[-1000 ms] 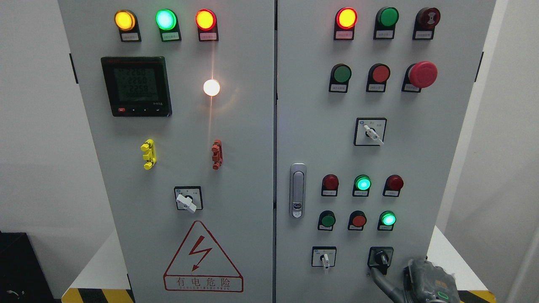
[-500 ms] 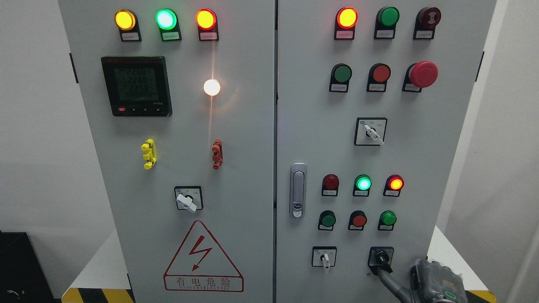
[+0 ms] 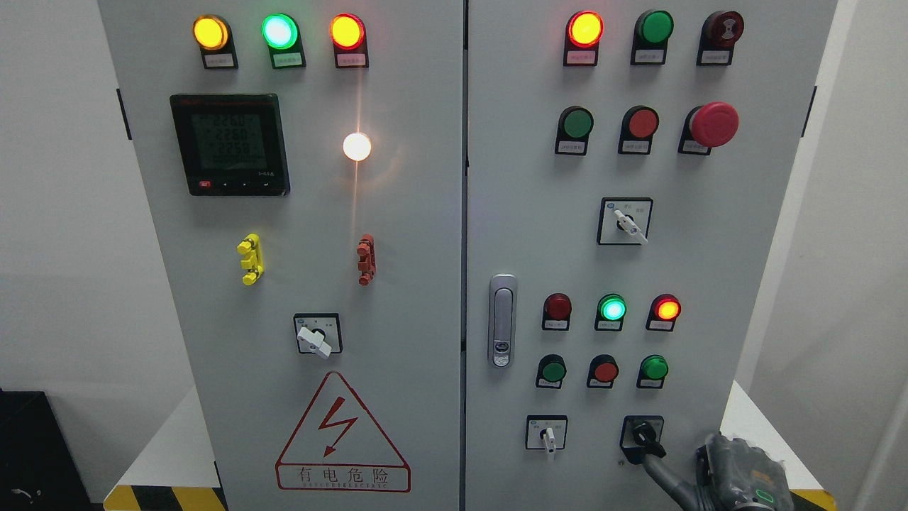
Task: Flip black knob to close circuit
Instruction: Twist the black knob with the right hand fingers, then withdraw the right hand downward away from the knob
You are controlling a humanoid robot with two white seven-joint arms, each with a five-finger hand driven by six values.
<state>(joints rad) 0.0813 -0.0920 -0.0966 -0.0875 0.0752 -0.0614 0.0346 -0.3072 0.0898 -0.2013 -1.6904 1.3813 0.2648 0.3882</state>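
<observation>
The black knob sits in its black square plate at the bottom right of the right cabinet door, with its handle pointing down and to the right. My right hand shows at the lower right corner, partly cut off by the picture's edge. One grey finger stretches up and left, and its tip touches the knob's handle from below. The hand grasps nothing. Above the knob, a red lamp and a green lamp glow, while the green button is dark. My left arm is out of view.
A white selector switch sits just left of the knob. The door handle is at the door's left edge and a red mushroom stop button is higher up. The white table edge with hazard striping runs beside my hand.
The knob's handle has turned from pointing down towards the lower right. The right red lamp came on and the green button below it went dark. My hand slid slightly right.
</observation>
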